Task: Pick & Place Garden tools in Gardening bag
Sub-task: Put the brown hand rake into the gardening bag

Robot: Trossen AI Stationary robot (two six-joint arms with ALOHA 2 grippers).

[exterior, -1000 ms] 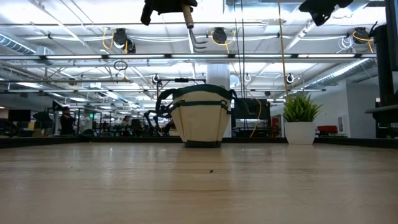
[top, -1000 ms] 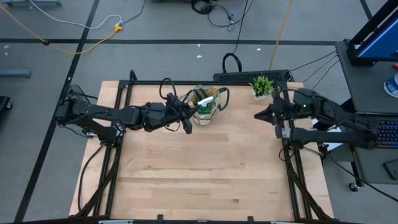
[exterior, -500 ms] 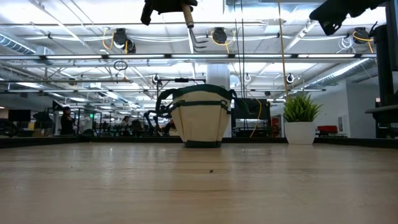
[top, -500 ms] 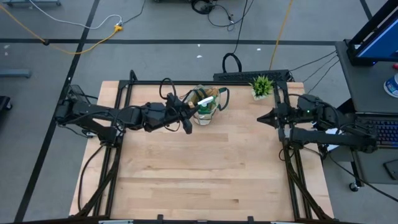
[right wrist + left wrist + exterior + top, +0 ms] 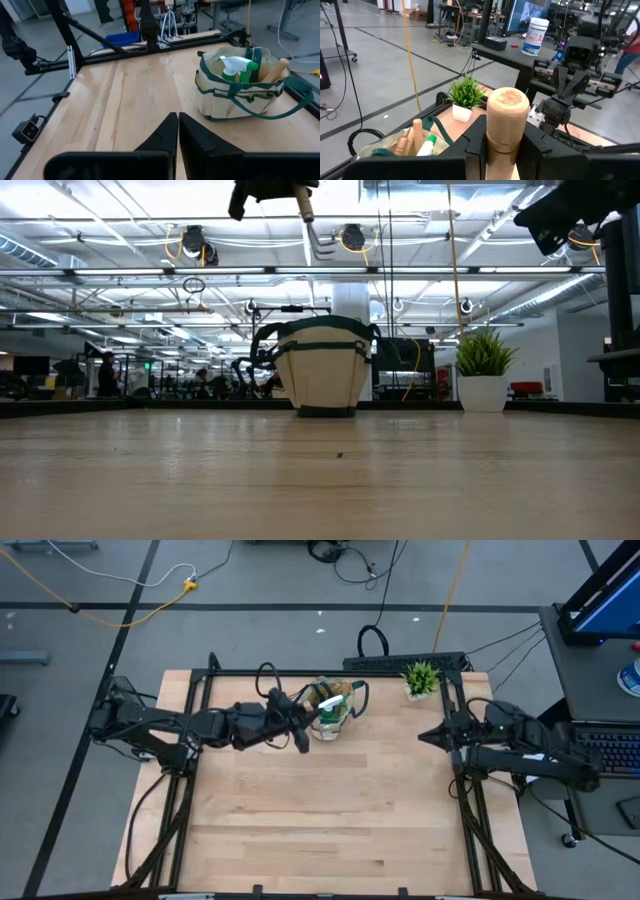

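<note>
Overhead, left gripper (image 5: pixel 502 145) clamps a wooden-handled hand rake (image 5: pixel 507 122) (no readable labels); right gripper (image 5: pixel 177 131) closed.

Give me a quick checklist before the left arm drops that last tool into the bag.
1. Left gripper shut on the wooden handle: ok.
2. Tool is the hand rake, tines hanging above the bag: ok.
3. Rake lined up over the bag opening: cannot tell; from above the gripper sits beside the bag's left edge.
4. Room inside the bag: cannot tell; spray bottle and wooden handles already fill it.
5. Right gripper shut, empty, at the table's right edge: ok.
6. Potted plant stands apart from the bag: ok.
</note>
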